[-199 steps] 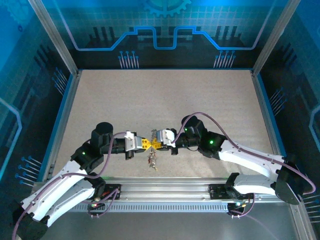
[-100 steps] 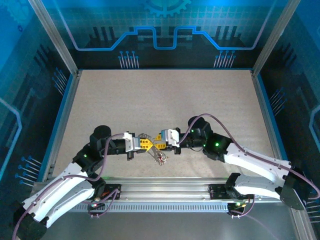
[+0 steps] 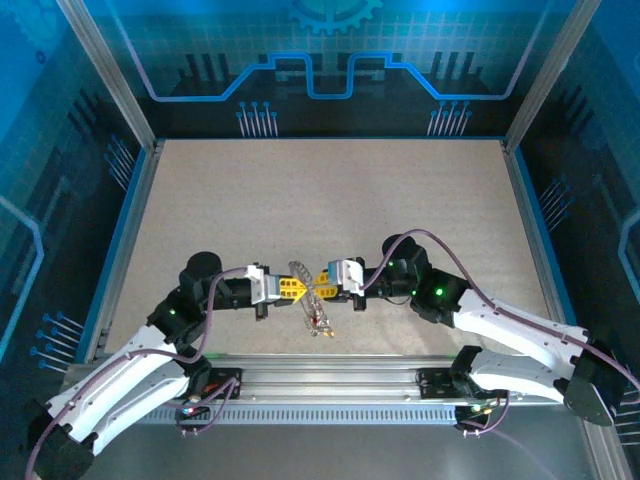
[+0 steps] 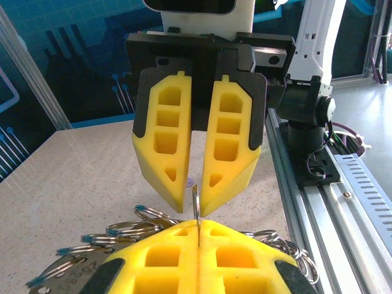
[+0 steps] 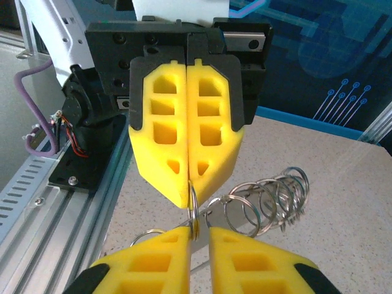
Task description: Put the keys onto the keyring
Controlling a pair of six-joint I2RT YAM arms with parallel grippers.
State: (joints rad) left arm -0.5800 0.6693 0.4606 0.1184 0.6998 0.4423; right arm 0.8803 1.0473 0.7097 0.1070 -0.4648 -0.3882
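Note:
The keyring (image 3: 299, 274) is a thin grey oval loop standing between the two grippers near the table's front edge. My left gripper (image 3: 295, 289) is shut on it; in the left wrist view the loop (image 4: 196, 202) rises edge-on out of the closed yellow fingertips (image 4: 171, 236). My right gripper (image 3: 318, 287) faces it tip to tip, narrowly open. The wire (image 5: 193, 211) sits in the gap, resting against one of its fingers (image 5: 165, 245). A bunch of small metal rings and keys (image 3: 318, 321) hangs below; single keys cannot be told apart.
Several small steel rings (image 5: 269, 193) trail from the loop over the speckled tabletop (image 3: 330, 200). The aluminium base rail (image 3: 330, 385) runs close in front of the grippers. Blue walls (image 3: 120, 210) close off the table's sides and back.
The right gripper drew back to the right half a second ago and has moved slightly further right since. The loop now stands up behind the gripper tips, and the bunch has shifted slightly right.

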